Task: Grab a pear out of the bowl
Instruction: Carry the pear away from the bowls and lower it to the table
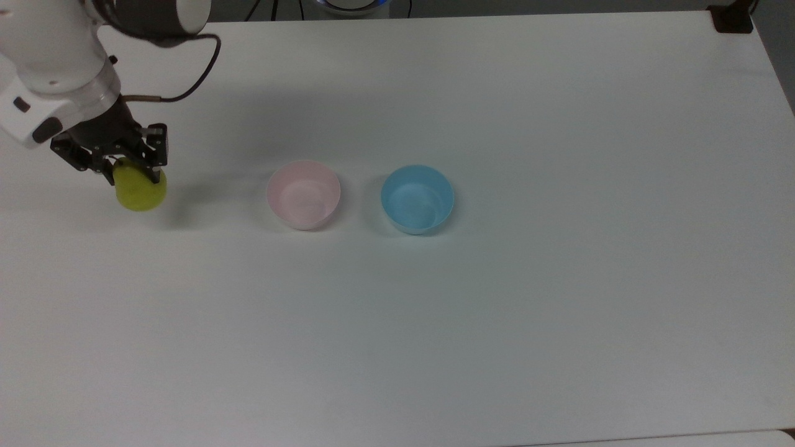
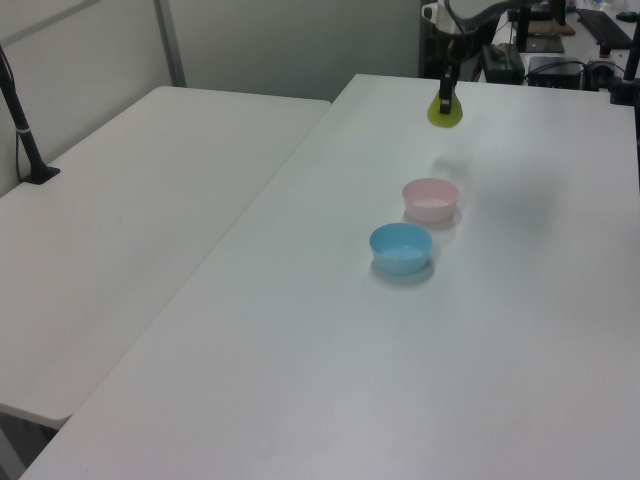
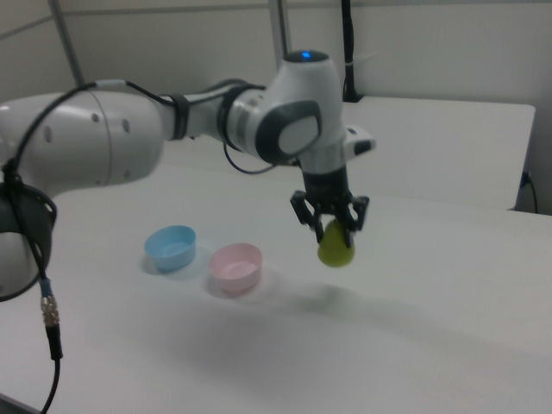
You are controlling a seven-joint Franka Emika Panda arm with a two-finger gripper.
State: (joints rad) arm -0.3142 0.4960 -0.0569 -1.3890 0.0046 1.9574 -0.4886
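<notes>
At the top view's left side, the gripper (image 1: 131, 176) is clenched on the pear (image 1: 141, 189), with its black fingers pressing the upper, narrow part of the fruit from two sides. The pear is yellow-green, smooth and rounded, wider at the bottom, and it hangs below the fingers. In the right view it is clearly in the air above the table (image 3: 414, 345), with a soft shadow under it. It is well apart from the bowl (image 1: 303, 194), toward the top view's left of it.

The bowl is small, round and pale pink, with a plain smooth inside, and it holds nothing. Just beside it, on the top view's right, stands a light blue bowl (image 1: 417, 198) of the same shape and size, also with nothing inside. The two do not touch.

The arm (image 3: 172, 129) is made of white glossy rounded shells with dark grey joints, and a thin black cable (image 1: 202, 77) curves beside the wrist.

The table is white, flat and matte. In the left view a second white table (image 2: 130, 210) joins it on the left view's left, and behind there is a pale wall with a grey upright post (image 2: 170, 45).
</notes>
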